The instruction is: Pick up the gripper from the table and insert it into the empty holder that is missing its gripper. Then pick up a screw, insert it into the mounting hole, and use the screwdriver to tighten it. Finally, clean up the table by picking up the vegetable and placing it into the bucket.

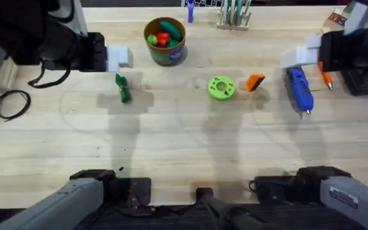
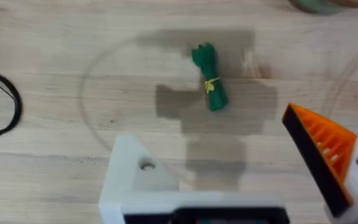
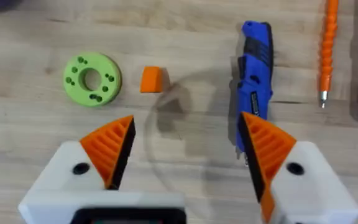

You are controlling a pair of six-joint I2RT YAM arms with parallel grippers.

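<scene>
**Loose tip on the table, one finger mount bare**

Overhead: the wooden table (image 1: 184, 147) carries the bucket (image 1: 165, 41) near its far edge, with red, green and yellow toy food in it. Nearer, toward the left, lies the vegetable (image 1: 123, 88). Right of the middle sits a lime ring (image 1: 221, 87), and the gripper (image 1: 255, 82), a small orange wedge, lies just beside it on its right. The screwdriver (image 1: 299, 89) lies farther right, a slim orange tool (image 1: 326, 78) beyond it. A black cable loop (image 1: 11, 103) rests at the left edge. A rack of tools (image 1: 234, 14) stands at the far edge. Both arms show dark and blurred at the upper corners, and from here I cannot tell how their fingers stand.

Left wrist: the left gripper (image 2: 241, 168) hangs over the vegetable (image 2: 209, 77), jaws spread wide and holding nothing. One finger is the holder (image 2: 135, 177), a bare white mount with a small dark hole; the other bears an orange ribbed tip. The cable loop (image 2: 2, 104) is cut off by the edge, and the bucket (image 2: 328, 5) barely enters the frame.

Right wrist: the right gripper (image 3: 185, 149) is also spread and empty, both fingers tipped orange. Past them lie the ring (image 3: 92, 79), the orange wedge (image 3: 152, 79) just beside it, the screwdriver (image 3: 255, 74) with its bit hidden behind a finger, and the orange tool (image 3: 329, 50), cut off at its handle.
</scene>
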